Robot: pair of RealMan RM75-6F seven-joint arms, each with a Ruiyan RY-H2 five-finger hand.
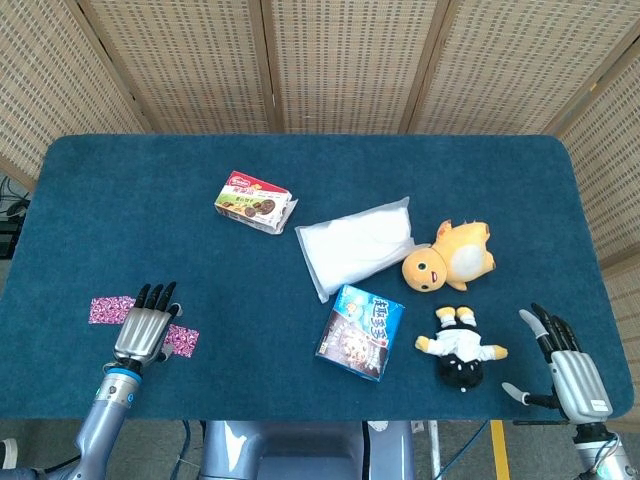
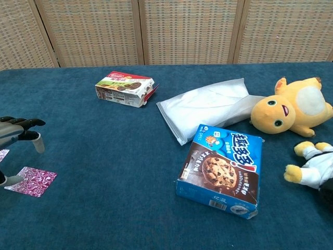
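Note:
My left hand (image 1: 143,328) hovers palm down over a pink patterned packet (image 1: 183,340) near the table's front left, its fingers stretched forward and holding nothing. In the chest view that hand (image 2: 16,132) shows at the left edge, above the packet (image 2: 32,181), which lies flat on the cloth. At the front right corner my right hand (image 1: 567,364) is empty, with fingers apart and thumb out. The thing closest to it is a small black-and-white doll (image 1: 460,350); a gap separates them.
A blue cookie box (image 1: 360,332) lies front centre, with a white bag (image 1: 357,243) behind it. Right of the bag lies a yellow plush (image 1: 450,255). A red-and-green biscuit box (image 1: 256,200) sits further back. The table (image 1: 300,155) is covered in blue cloth; wicker screens stand behind.

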